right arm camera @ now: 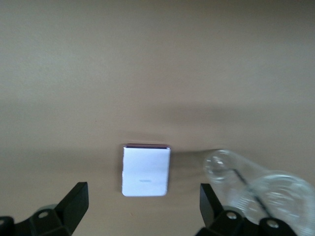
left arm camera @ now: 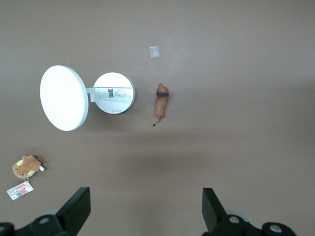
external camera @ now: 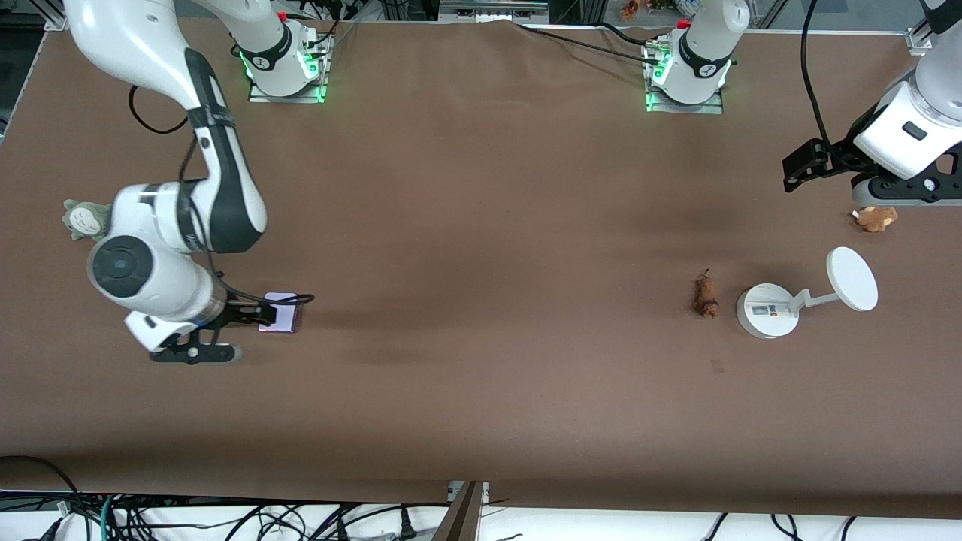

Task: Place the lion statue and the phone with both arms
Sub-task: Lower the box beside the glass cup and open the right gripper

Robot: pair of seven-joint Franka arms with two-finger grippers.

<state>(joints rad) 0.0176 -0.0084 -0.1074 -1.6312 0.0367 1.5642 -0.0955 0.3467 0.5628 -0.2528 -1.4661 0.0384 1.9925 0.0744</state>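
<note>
The lion statue (external camera: 706,294) lies on the brown table beside a white stand, toward the left arm's end. It also shows in the left wrist view (left arm camera: 161,102). My left gripper (external camera: 902,197) is open and empty, up in the air over the table near a brown plush toy; its open fingers frame bare table in its wrist view (left arm camera: 146,211). The phone (external camera: 279,312) lies flat toward the right arm's end. My right gripper (external camera: 194,352) is open and up in the air near it. In the right wrist view the phone (right arm camera: 146,170) lies just ahead of the open gripper (right arm camera: 142,209), apart from the fingers.
A white round-based stand (external camera: 766,310) with a disc (external camera: 851,278) stands beside the lion, also in the left wrist view (left arm camera: 114,92). A brown plush toy (external camera: 875,218) lies under the left hand. A grey-green plush toy (external camera: 83,218) lies by the right arm.
</note>
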